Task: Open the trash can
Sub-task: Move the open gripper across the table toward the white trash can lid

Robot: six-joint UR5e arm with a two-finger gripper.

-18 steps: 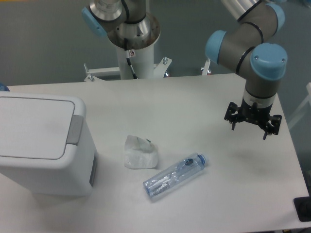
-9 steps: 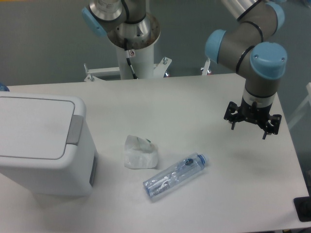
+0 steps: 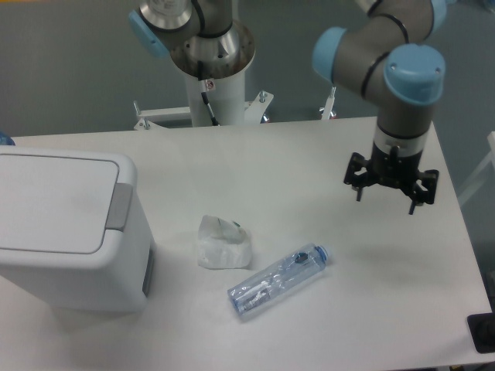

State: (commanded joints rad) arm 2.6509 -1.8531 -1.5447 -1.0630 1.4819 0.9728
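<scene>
White table (image 3: pixel 309 154) holds the shut bin (image 3: pixel 66 228) at the left. Gripper (image 3: pixel 384 199) hangs far right, fingers spread wide.

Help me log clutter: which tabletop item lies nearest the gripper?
The clear plastic bottle with the blue cap, lying on its side; the crumpled white paper and large white plastic trash can sit farther left.

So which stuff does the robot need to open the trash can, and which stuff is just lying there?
Needed for the job:
- the trash can, lid shut
- its grey push-button strip
- the robot's hand, up in the air on the far side of the table

Just lying about:
- crumpled white paper
- clear plastic bottle, on its side
</scene>
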